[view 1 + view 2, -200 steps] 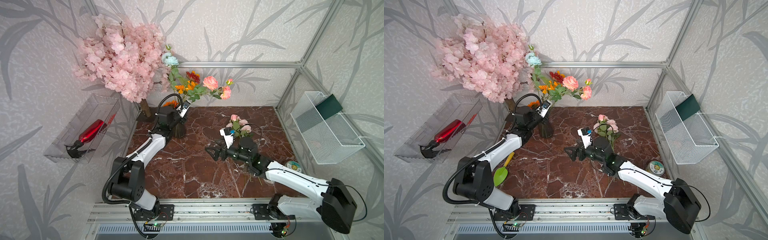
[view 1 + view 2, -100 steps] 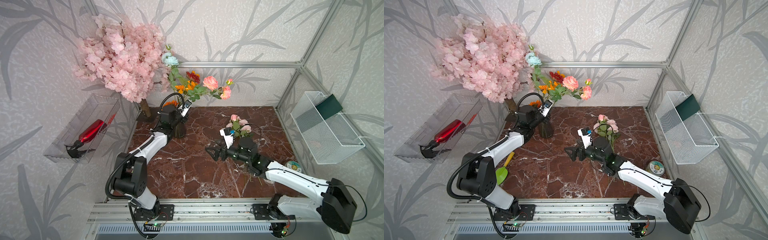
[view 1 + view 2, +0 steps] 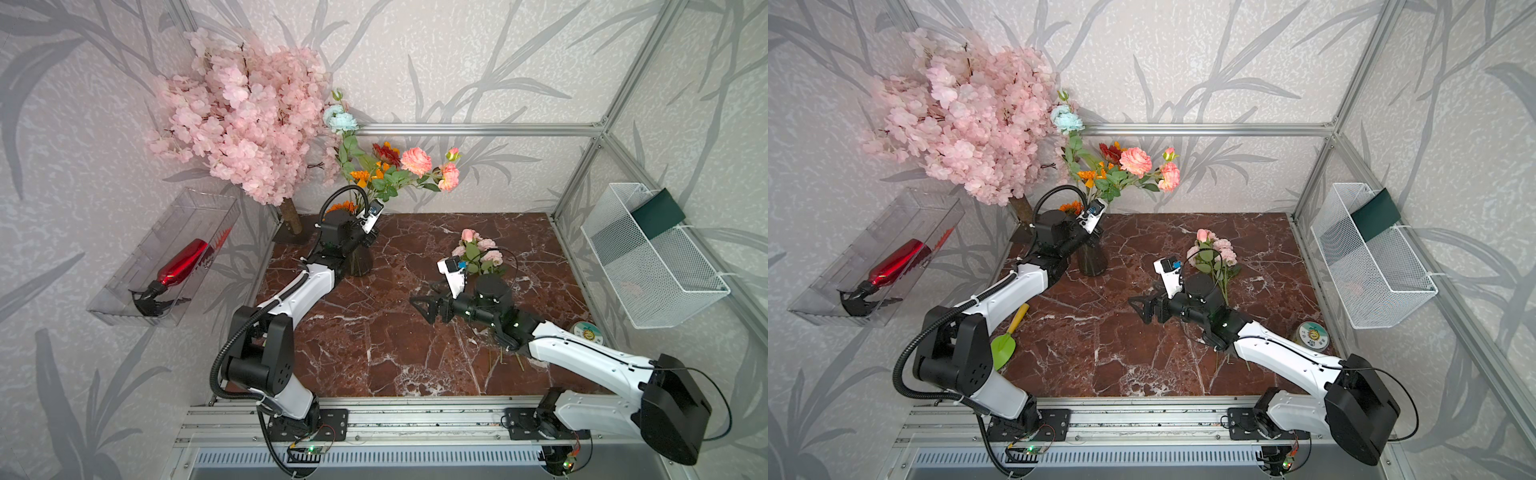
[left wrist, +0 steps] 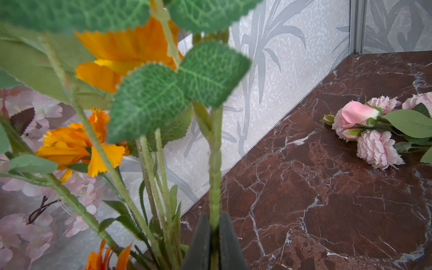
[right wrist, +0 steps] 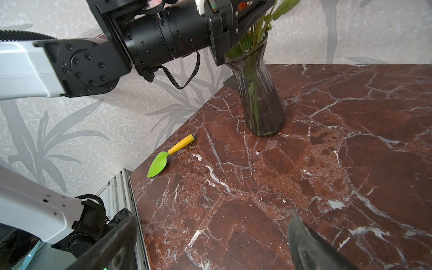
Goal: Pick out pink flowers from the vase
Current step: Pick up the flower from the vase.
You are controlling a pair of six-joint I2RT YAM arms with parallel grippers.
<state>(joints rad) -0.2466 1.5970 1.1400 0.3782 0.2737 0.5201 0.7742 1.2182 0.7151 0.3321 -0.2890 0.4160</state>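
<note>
L hand (image 4: 214,236) pinched on green stem (image 4: 215,177) just above vase (image 3: 360,262) neck, centre-left of frame in top view. Stem's long axis runs up from hand, leaning frame-right toward pink flowers (image 3: 416,161); whether same stem, can't tell. Pull should go upward, along axis. R hand (image 3: 422,308) spread, mid-worktop (image 3: 374,353), well apart; L arm nearer.

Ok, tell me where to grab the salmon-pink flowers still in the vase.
Low on the stem, just above the vase neck, jaws across it, from the side: the stems stand nearly upright there, while the blooms look soft and lean out high up.
</note>
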